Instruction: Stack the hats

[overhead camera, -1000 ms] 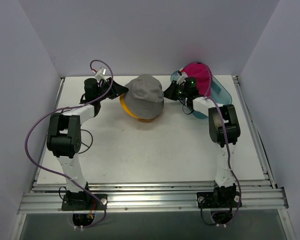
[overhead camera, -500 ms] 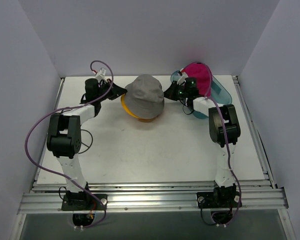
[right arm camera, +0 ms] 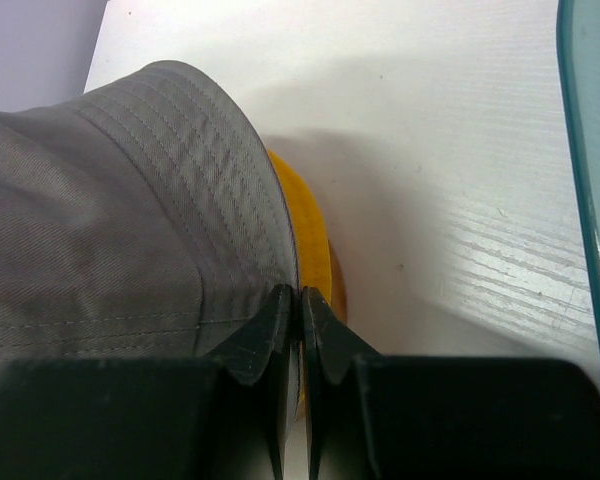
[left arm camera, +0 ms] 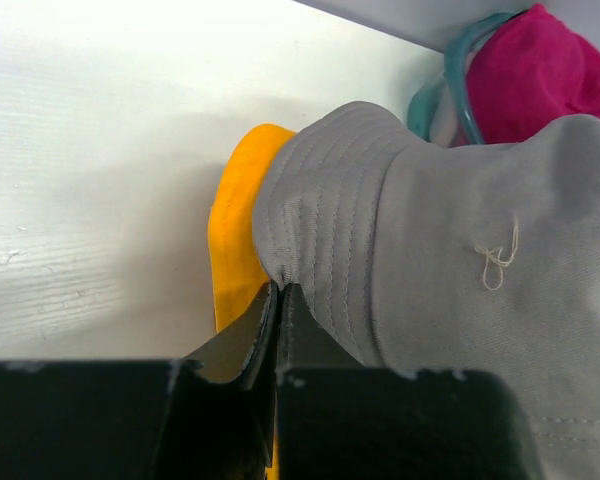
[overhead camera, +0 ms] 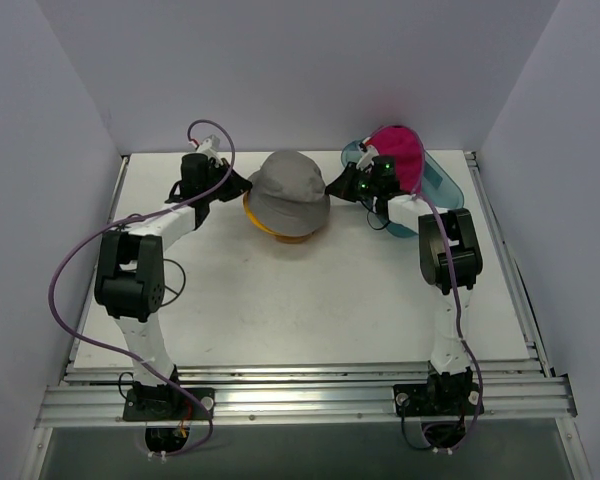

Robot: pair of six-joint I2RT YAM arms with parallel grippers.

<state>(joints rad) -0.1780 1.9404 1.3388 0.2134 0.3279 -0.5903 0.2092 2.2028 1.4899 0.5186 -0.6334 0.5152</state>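
Note:
The grey bucket hat [overhead camera: 288, 190] sits over the mustard yellow hat [overhead camera: 283, 233] at the back middle of the table. My left gripper [overhead camera: 248, 184] is shut on the grey hat's left brim [left arm camera: 280, 262]; its fingers [left arm camera: 242, 335] pinch the fabric. On the opposite side my right gripper [overhead camera: 330, 186] is shut on the hat's right brim [right arm camera: 280, 255]. The yellow hat [left arm camera: 235, 240] shows beneath the grey one in both wrist views [right arm camera: 315, 250]. The magenta cap [overhead camera: 400, 155] rests at the back right. The pale pink cap is out of view.
The magenta cap [left arm camera: 540, 70] lies on a teal translucent piece [overhead camera: 435, 185] behind my right arm. White walls close in the table on the left, back and right. An aluminium rail [overhead camera: 300, 395] runs along the near edge.
My left gripper shut on the grey hat's brim. The brim has not lifted. The right gripper kept its hold.

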